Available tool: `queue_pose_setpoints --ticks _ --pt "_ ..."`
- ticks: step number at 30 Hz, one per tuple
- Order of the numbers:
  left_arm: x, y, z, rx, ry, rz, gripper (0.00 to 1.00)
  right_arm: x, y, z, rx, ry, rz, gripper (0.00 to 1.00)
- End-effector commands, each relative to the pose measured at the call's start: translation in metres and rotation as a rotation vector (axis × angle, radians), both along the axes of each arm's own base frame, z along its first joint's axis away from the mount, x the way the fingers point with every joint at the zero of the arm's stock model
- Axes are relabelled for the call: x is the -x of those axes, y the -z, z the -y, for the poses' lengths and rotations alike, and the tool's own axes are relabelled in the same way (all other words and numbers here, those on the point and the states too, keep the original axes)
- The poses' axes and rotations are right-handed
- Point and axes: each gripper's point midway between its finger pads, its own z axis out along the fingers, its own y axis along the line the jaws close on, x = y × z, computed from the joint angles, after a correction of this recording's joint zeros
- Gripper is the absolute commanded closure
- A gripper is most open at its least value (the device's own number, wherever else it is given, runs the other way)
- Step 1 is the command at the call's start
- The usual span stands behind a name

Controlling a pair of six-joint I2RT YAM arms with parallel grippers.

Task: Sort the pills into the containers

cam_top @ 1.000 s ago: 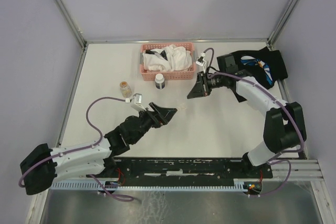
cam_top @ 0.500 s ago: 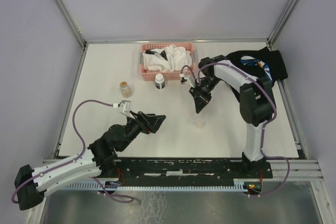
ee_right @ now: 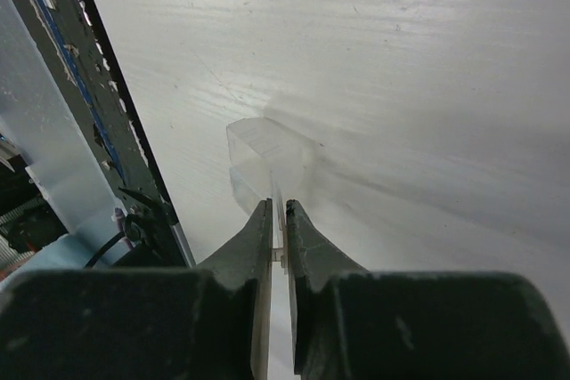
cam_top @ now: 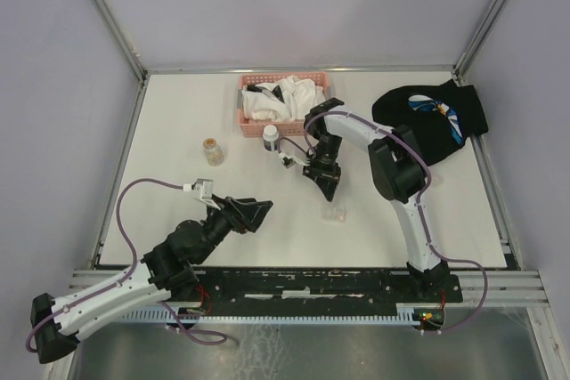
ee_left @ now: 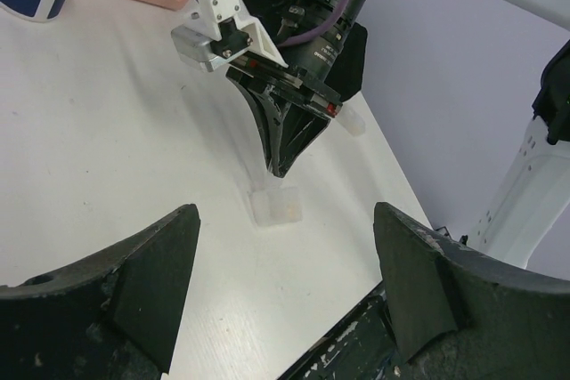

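Observation:
The container is a small clear plastic box lying on the white table, also seen as the container and the container. My right gripper points down at it from just behind. In the right wrist view the right gripper is shut on a thin clear flap that rises from the box. My left gripper hovers open to the left of the box, a hand's width away, with nothing between its fingers. The pills are too small to make out.
A white bottle with a dark label and an amber bottle stand at mid-table. Behind them is a pink basket of white cloths. A black mitten lies at the back right.
The right arm has swung left and down, bringing its shut gripper over the clear box. The left gripper has drawn back toward the lower left, staying open.

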Motion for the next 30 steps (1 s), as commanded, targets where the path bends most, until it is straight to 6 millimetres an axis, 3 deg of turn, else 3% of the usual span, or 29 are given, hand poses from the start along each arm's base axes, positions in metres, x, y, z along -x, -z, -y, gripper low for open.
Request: queue_pose_setpoints --ticks 1,8,13,16,19,23,26,30 --pt "-0.004 -0.003 -0.009 -0.005 -0.038 0.034 0.15 -0.004 -0.011 -0.003 0.010 -0.062 0.037 0.83" --pt "-0.004 -0.002 -0.009 -0.021 -0.037 0.041 0.16 -0.020 -0.012 -0.010 0.030 0.006 0.107 0.59" --pt "-0.006 -0.008 -0.010 -0.063 -0.043 0.074 0.16 -0.050 -0.031 -0.010 0.041 0.118 0.290 0.50" --pt "-0.015 -0.012 -0.017 -0.115 -0.098 0.102 0.15 -0.062 -0.058 -0.008 0.001 0.183 0.413 0.46" --pt "-0.024 -0.019 -0.023 -0.152 -0.155 0.131 0.13 -0.062 -0.092 -0.007 -0.075 0.241 0.501 0.45" --pt "-0.037 -0.033 -0.027 -0.202 -0.211 0.164 0.09 -0.041 -0.139 -0.011 -0.284 0.316 0.530 0.45" --pt "-0.057 -0.032 -0.043 -0.291 -0.313 0.132 0.08 -0.027 -0.171 -0.014 -0.471 0.378 0.552 0.42" --pt "-0.093 -0.032 -0.069 -0.406 -0.428 0.027 0.07 -0.013 -0.207 -0.017 -0.715 0.484 0.570 0.22"
